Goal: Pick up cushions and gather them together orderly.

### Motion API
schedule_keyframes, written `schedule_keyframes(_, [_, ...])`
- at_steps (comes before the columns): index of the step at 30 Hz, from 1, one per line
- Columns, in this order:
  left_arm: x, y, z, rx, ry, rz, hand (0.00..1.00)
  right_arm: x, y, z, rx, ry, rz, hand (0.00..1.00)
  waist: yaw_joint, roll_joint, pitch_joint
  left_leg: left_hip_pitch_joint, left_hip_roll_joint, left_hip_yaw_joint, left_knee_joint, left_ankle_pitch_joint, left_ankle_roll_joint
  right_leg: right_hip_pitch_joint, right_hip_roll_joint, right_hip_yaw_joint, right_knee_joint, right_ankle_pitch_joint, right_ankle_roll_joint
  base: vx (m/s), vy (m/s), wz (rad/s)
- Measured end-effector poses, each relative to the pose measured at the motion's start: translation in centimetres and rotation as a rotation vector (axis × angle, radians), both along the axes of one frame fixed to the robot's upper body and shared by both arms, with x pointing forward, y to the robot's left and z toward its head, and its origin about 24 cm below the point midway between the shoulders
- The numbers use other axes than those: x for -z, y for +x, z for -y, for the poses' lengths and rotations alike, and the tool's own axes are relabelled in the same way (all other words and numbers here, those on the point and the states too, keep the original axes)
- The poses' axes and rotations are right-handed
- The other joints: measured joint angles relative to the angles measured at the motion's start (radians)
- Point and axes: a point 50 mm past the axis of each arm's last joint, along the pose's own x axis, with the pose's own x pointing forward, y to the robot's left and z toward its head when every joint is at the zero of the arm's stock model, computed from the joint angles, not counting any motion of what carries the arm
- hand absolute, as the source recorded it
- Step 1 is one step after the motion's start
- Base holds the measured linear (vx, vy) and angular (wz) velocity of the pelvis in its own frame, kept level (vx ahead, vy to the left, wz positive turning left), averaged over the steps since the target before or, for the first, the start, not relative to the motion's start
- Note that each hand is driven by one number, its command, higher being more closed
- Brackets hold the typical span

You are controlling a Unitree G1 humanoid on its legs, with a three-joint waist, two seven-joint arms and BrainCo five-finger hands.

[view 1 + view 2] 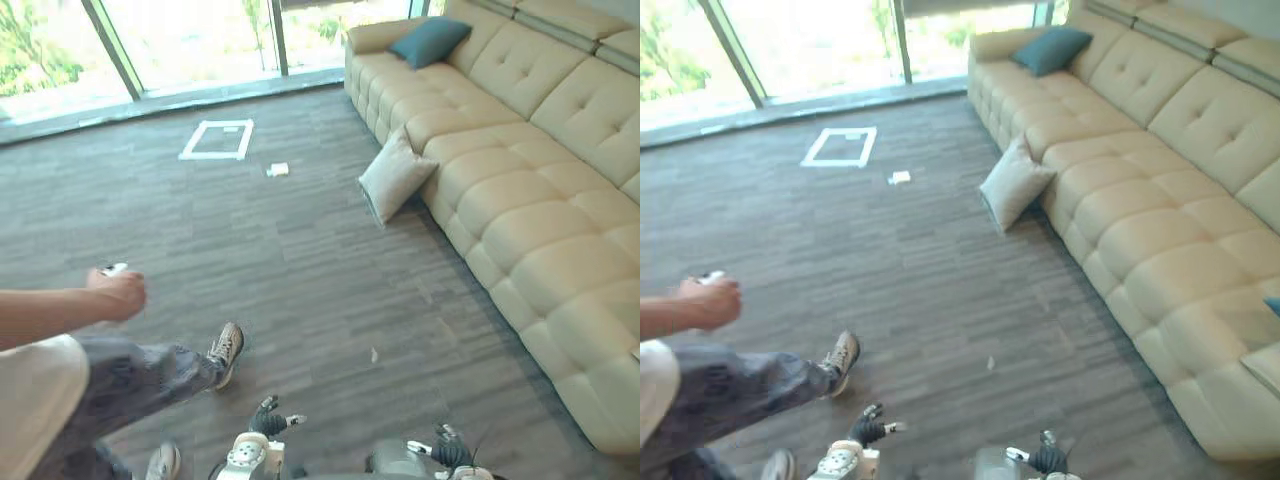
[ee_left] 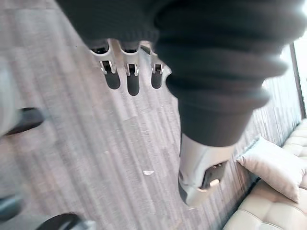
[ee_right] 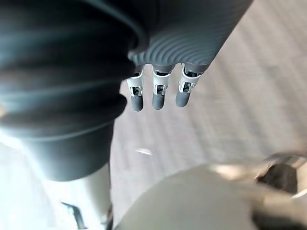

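Beige cushion [image 1: 395, 177] on floor [image 1: 300, 260] at 1 o'clock, leaning against sofa [image 1: 530, 230]. Teal cushion [image 1: 430, 40] on sofa's far end. Left hand [image 2: 133, 79], right hand [image 3: 159, 96]: fingers straight, empty.

The sofa [image 1: 530, 150] runs along the right side. The far cushion [image 1: 430, 40] lies on its far end. The floor cushion [image 1: 395, 178] leans against the sofa's front. Left of it lies a tape square [image 1: 217, 140], with a small paper [image 1: 278, 170] just beside. A person [image 1: 60, 370] is at the near left.

Matt cloth cushion [image 1: 395, 178], smooth tufted leathery sofa [image 1: 530, 130], streaked matt carpet [image 1: 300, 260]
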Motion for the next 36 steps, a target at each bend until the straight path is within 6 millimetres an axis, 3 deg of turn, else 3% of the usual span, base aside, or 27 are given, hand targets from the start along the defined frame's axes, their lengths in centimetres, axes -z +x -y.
schedule_keyframes(2, [-0.1, 0.3, 0.0, 0.002, 0.002, 0.007, 0.0, -0.1, 0.6, -0.3, -0.002, 0.005, 0.011, 0.0, -0.014, -0.014, 0.009, 0.046, 0.01, 0.003, -0.024, -0.021, -0.01, -0.079, -0.004, 0.013, -0.263, 0.104, 0.025, 0.57, -0.154, 0.44])
schedule_keyframes(3, [-0.1, 0.3, -0.2, 0.004, 0.007, 0.006, 0.0, 0.1, 0.3, -0.5, 0.001, 0.013, 0.002, 0.0, -0.026, -0.027, 0.012, 0.086, 0.011, 0.004, -0.042, -0.056, -0.036, -0.087, -0.021, 0.025, -0.401, 0.258, 0.035, 0.46, -0.166, 0.51])
schedule_keyframes(4, [0.0, 0.2, -0.1, 0.004, 0.004, 0.001, 0.0, 0.1, 0.1, -0.6, 0.01, 0.016, -0.001, 0.0, -0.028, -0.028, 0.012, 0.11, 0.018, -0.002, -0.049, -0.076, -0.053, -0.08, -0.016, 0.016, -0.388, 0.326, 0.008, 0.69, -0.234, 0.15])
schedule_keyframes(5, [0.2, -0.2, 0.6, 0.002, -0.013, -0.017, 0.0, 0.0, 0.4, -0.1, 0.032, 0.008, 0.004, 0.0, -0.012, -0.005, 0.019, 0.126, 0.033, 0.0, -0.027, -0.075, -0.059, -0.105, 0.007, 0.033, -0.279, 0.231, -0.017, 0.53, -0.222, -0.06])
schedule_keyframes(7, [0.4, -0.9, 1.0, -0.014, -0.027, -0.035, 0.0, 0.1, 0.1, -0.1, 0.052, 0.017, -0.004, 0.0, -0.02, -0.001, 0.02, 0.121, 0.036, -0.028, 0.095, -0.068, -0.074, -0.098, 0.001, 0.047, -0.159, 0.103, -0.031, 0.59, -0.277, 0.03])
schedule_keyframes(8, [0.5, -1.3, 1.3, -0.047, -0.046, -0.043, 0.0, 0.1, -0.2, 0.3, 0.061, 0.008, -0.012, 0.0, -0.027, 0.015, 0.028, 0.071, 0.074, -0.037, 0.3, -0.059, -0.12, -0.035, 0.0, 0.021, -0.155, 0.058, -0.044, 0.45, -0.198, 0.39])
schedule_keyframes(9, [0.5, -1.2, 1.5, -0.081, -0.065, -0.038, 0.0, 0.0, -0.6, 0.5, 0.063, 0.003, -0.012, 0.0, -0.034, 0.026, 0.03, -0.019, 0.12, -0.051, 0.562, -0.014, -0.195, 0.034, 0.003, -0.007, -0.171, 0.036, -0.062, 0.53, -0.224, 0.45])
schedule_keyframes(10, [0.3, -1.0, 1.4, -0.106, -0.077, -0.021, 0.0, -0.1, -0.8, 0.6, 0.062, -0.001, -0.009, 0.0, -0.031, 0.03, 0.032, -0.094, 0.166, -0.035, 0.761, 0.02, -0.237, 0.087, 0.012, -0.023, -0.191, 0.021, -0.067, 0.5, -0.207, 0.35])
schedule_keyframes(11, [-0.1, -0.7, 0.8, -0.157, -0.085, 0.011, 0.0, -0.3, -0.7, 0.6, 0.06, -0.003, 0.0, 0.0, -0.016, 0.03, 0.032, -0.173, 0.227, 0.02, 0.962, 0.032, -0.24, 0.164, 0.029, -0.032, -0.236, 0.006, -0.073, 0.55, -0.216, -0.03])
schedule_keyframes(14, [-0.4, -0.6, 0.0, -0.201, -0.083, 0.044, 0.0, -0.3, -0.5, 0.0, 0.053, 0.011, 0.008, 0.0, 0.008, 0.009, 0.026, -0.312, 0.282, 0.173, 1.038, 0.01, -0.187, 0.322, 0.027, -0.028, -0.374, -0.013, -0.062, 0.46, -0.122, -0.07])
schedule_keyframes(16, [-0.5, -0.4, 0.1, -0.214, -0.094, 0.054, 0.0, -0.2, -0.4, 0.1, 0.042, 0.009, 0.001, 0.0, 0.022, 0.006, 0.024, -0.371, 0.267, 0.289, 0.843, -0.009, -0.163, 0.417, 0.008, -0.015, -0.459, 0.004, -0.066, 0.41, -0.01, -0.2])
schedule_keyframes(18, [-0.6, -0.3, 0.1, -0.221, -0.097, 0.057, 0.0, -0.1, 0.0, 0.0, 0.04, 0.009, -0.007, 0.0, 0.034, 0.008, 0.026, -0.369, 0.184, 0.324, 0.468, 0.002, -0.152, 0.504, -0.014, 0.024, -0.519, 0.011, -0.046, 0.52, 0.071, -0.53])
schedule_keyframes(20, [-0.5, -0.4, 0.2, -0.219, -0.094, 0.055, 0.0, -0.1, 0.2, 0.1, 0.04, 0.007, -0.008, 0.0, 0.035, 0.017, 0.027, -0.37, 0.108, 0.276, 0.13, 0.113, -0.129, 0.556, -0.022, 0.047, -0.562, 0.008, -0.027, 0.5, 0.157, -0.55])
schedule_keyframes(21, [-0.5, -0.4, 0.5, -0.212, -0.098, 0.055, 0.0, -0.2, 0.1, 0.6, 0.035, -0.008, -0.01, 0.0, 0.035, 0.041, 0.028, -0.396, 0.1, 0.231, 0.058, 0.155, -0.105, 0.593, -0.002, 0.071, -0.587, -0.001, -0.01, 0.58, 0.282, -0.48])
schedule_keyframes(22, [-0.4, -0.4, 0.7, -0.195, -0.097, 0.047, 0.0, -0.2, -0.1, 1.0, 0.034, -0.019, -0.017, 0.0, 0.036, 0.062, 0.025, -0.422, 0.107, 0.209, 0.072, 0.195, -0.049, 0.619, 0.016, 0.086, -0.596, -0.015, 0.011, 0.62, 0.363, -0.52])
schedule_keyframes(23, [-0.5, -0.3, 0.6, -0.191, -0.093, 0.05, 0.0, 0.0, -0.3, 0.9, 0.037, -0.017, -0.028, 0.0, 0.042, 0.059, 0.024, -0.422, 0.096, 0.186, 0.113, 0.273, 0.008, 0.648, 0.007, 0.105, -0.597, -0.022, 0.022, 0.66, 0.382, -0.13])
schedule_keyframes(24, [-0.4, 0.0, 0.3, -0.17, -0.08, 0.049, 0.0, 0.3, -0.8, 0.5, 0.041, -0.004, -0.044, 0.0, 0.025, 0.011, 0.002, -0.412, 0.032, 0.18, 0.135, 0.215, 0.028, 0.657, -0.052, 0.107, -0.568, -0.003, 0.053, 0.58, 0.312, 0.25])
schedule_keyframes(25, [-0.3, -0.3, 0.6, -0.147, -0.08, 0.034, 0.0, 0.7, -2.1, -0.1, 0.053, 0.013, -0.076, 0.0, 0.019, -0.021, -0.015, -0.411, -0.016, 0.169, 0.137, 0.189, 0.044, 0.621, -0.086, 0.121, -0.48, 0.01, 0.064, 0.48, 0.22, 0.61])
schedule_keyframes(26, [-0.1, -0.5, 0.8, -0.134, -0.082, 0.023, 0.0, 0.9, -2.6, -0.2, 0.059, 0.019, -0.091, 0.0, 0.02, -0.028, -0.027, -0.402, -0.048, 0.165, 0.138, 0.173, 0.052, 0.592, -0.103, 0.132, -0.393, 0.023, 0.067, 0.63, 0.244, 0.85])
schedule_keyframes(27, [-0.1, -0.4, 0.9, -0.101, -0.079, 0.02, 0.0, 1.2, -3.7, -0.5, 0.079, 0.032, -0.126, 0.0, 0.016, -0.055, -0.023, -0.367, -0.093, 0.144, 0.137, 0.132, 0.052, 0.522, -0.126, 0.148, -0.183, 0.101, 0.073, 0.5, 0.187, 0.69])
schedule_keyframes(28, [-0.1, -0.4, 0.8, -0.093, -0.075, 0.019, 0.0, 1.3, -3.8, -0.7, 0.084, 0.04, -0.13, 0.0, 0.016, -0.062, -0.019, -0.352, -0.105, 0.141, 0.134, 0.121, 0.053, 0.497, -0.129, 0.159, -0.115, 0.144, 0.079, 0.62, 0.198, 0.61])
schedule_keyframes(29, [-0.1, -0.2, 0.8, -0.072, -0.065, 0.013, 0.0, 1.3, -3.4, -0.9, 0.085, 0.045, -0.122, 0.0, 0.014, -0.065, -0.012, -0.281, -0.129, 0.121, 0.104, 0.07, 0.064, 0.385, -0.123, 0.203, 0.121, 0.31, 0.132, 0.56, 0.126, 0.06])
schedule_keyframes(30, [0.2, -0.7, 0.7, -0.064, -0.056, -0.01, 0.0, 1.0, -2.4, -0.5, 0.064, 0.032, -0.098, 0.0, 0.017, -0.054, -0.005, -0.211, -0.127, 0.123, 0.083, 0.042, 0.062, 0.29, -0.116, 0.219, 0.27, 0.254, 0.102, 0.66, 0.141, -0.11])
schedule_keyframes(31, [0.2, -0.7, 0.7, -0.065, -0.055, -0.011, 0.0, 0.9, -1.9, -0.5, 0.054, 0.029, -0.086, 0.0, 0.017, -0.043, -0.001, -0.176, -0.122, 0.126, 0.074, 0.029, 0.054, 0.248, -0.109, 0.215, 0.316, 0.209, 0.077, 0.62, 0.104, -0.28])
schedule_keyframes(32, [0.3, -1.1, 0.7, -0.066, -0.053, -0.02, 0.0, 0.5, -1.3, 0.2, 0.042, 0.009, -0.058, 0.0, 0.011, -0.015, 0.007, -0.084, -0.096, 0.124, 0.044, 0.005, 0.048, 0.161, -0.08, 0.181, 0.336, 0.117, 0.037, 0.53, 0.052, -0.12])
schedule_keyframes(34, [0.5, -1.5, 0.6, -0.066, -0.047, -0.034, 0.0, 0.2, -0.7, 0.3, 0.029, 0.001, -0.022, 0.0, -0.009, 0.015, 0.003, -0.012, -0.055, 0.126, 0.01, 0.002, 0.046, 0.07, -0.045, 0.125, 0.226, 0.045, 0.017, 0.51, 0.005, 0.12])
schedule_keyframes(36, [0.3, -1.0, 0.5, -0.061, -0.045, -0.022, 0.0, -0.3, 0.1, 0.2, 0.026, 0.0, 0.017, 0.0, -0.019, 0.025, 0.009, 0.063, -0.007, 0.122, -0.037, -0.035, 0.02, -0.058, -0.028, 0.05, -0.003, 0.048, 0.029, 0.58, -0.118, 0.38])
